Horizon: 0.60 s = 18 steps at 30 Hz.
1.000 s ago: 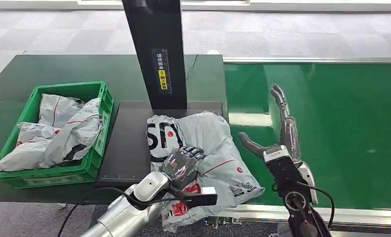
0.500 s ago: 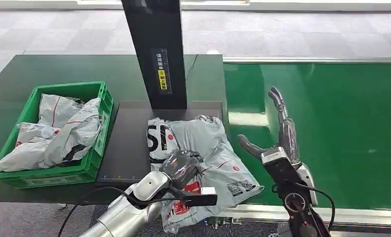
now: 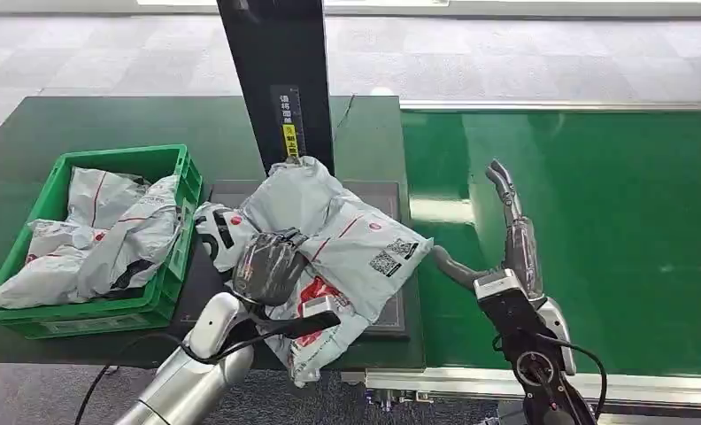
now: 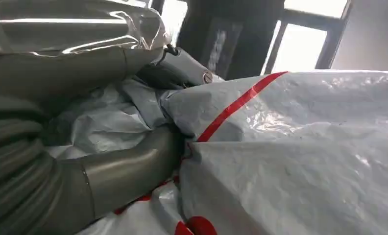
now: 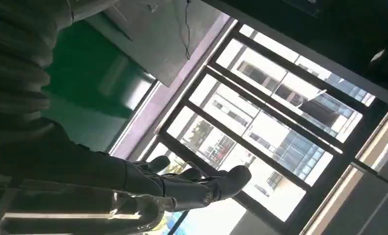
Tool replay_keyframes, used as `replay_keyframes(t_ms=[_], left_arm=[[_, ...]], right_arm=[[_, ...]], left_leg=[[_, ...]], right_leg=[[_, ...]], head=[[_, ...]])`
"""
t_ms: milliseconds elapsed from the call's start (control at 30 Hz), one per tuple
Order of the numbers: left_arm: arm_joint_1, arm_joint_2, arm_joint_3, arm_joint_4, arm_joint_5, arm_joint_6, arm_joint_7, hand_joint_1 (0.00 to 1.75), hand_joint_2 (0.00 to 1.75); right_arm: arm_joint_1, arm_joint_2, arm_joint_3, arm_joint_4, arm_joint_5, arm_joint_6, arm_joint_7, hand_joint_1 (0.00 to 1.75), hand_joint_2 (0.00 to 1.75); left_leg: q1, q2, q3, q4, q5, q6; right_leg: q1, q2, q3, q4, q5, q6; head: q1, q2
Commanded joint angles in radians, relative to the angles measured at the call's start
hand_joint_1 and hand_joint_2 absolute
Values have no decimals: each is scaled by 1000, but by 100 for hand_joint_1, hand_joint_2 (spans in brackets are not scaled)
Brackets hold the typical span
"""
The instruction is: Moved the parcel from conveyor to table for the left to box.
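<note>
Left hand: fingers clamped on the parcel; its bulk lies beyond them
Right hand: fingers spread, holding nothing, over the conveyor

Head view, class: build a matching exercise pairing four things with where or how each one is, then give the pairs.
1 left hand
2 right hand
3 green crate
4 black upright column

A stands behind the parcel
B grips the grey parcel
C holds several grey parcels
D open above the green conveyor

Pairs: 1-B, 2-D, 3-C, 4-A
</note>
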Motion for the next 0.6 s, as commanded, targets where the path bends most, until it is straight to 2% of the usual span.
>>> replay_keyframes(t_ms=[33, 67, 100, 167, 267, 300, 367, 400, 433, 500, 600], left_arm=[[55, 148, 117, -221, -2, 236, -88, 175, 175], [63, 155, 126, -258, -1, 245, -93, 175, 175], [91, 141, 193, -340, -19, 245, -137, 175, 175], [104, 151, 216, -379, -20, 245, -153, 175, 175], [124, 109, 388, -503, -18, 245, -218, 175, 175], [119, 67, 495, -546, -51, 245, -264, 175, 175], [108, 60, 551, -560, -50, 245, -296, 175, 175], [101, 15, 644, -590, -94, 245, -337, 175, 175], [94, 4, 682, -598, -109, 245, -348, 175, 175], [57, 5, 755, -592, -147, 245, -355, 175, 175], [-11, 38, 764, -526, -199, 245, -288, 175, 175]], right_arm=[[-12, -10, -8, 16, -16, -4, -8, 0, 175], [-11, -11, -8, 18, -18, -5, -9, 0, 175], [-11, -16, -6, 21, -20, -7, -12, 0, 175], [-9, -20, -8, 24, -24, -10, -16, 0, 175], [7, -39, -13, 21, -35, -24, -28, 0, 175], [14, -43, -14, 18, -39, -26, -32, 0, 175], [20, -44, -12, 16, -40, -28, -35, 0, 175], [25, -41, -11, 12, -40, -30, -37, 0, 175], [29, -39, -11, 10, -40, -31, -38, 0, 175], [34, -39, -3, 5, -39, -33, -40, 0, 175], [12, -46, 5, 20, -40, -32, -39, 0, 175]], left_leg=[[0, 4, -2, 0, 0, 0], [0, 3, -2, 0, 0, 0], [0, 3, -2, 0, 1, 0], [1, 3, -3, 0, 0, 0], [1, 4, -4, 1, 0, 0], [1, 2, -4, 1, 0, 0], [1, 1, -5, 2, 0, 0], [1, 1, -5, 1, 0, 0], [1, 1, -5, 2, 0, 0], [1, 2, -4, 1, 0, 0], [1, 2, -4, 1, 1, 0]], right_leg=[[0, 4, -4, 0, 2, -1], [0, 3, -3, 0, 1, 0], [0, 3, -3, 0, 1, -1], [1, 3, -4, 0, 1, -1], [1, 4, -5, 0, 1, 0], [1, 2, -4, 0, 1, 0], [1, 1, -5, 1, 1, 0], [1, 1, -5, 0, 1, 0], [1, 1, -5, 0, 1, 0], [1, 3, -5, 0, 1, 0], [1, 2, -5, 1, 1, 0]], head=[[0, 0], [0, 0], [0, 0], [0, 0], [0, 0], [0, 0], [0, 0], [0, 0], [0, 0], [0, 0], [0, 0]])
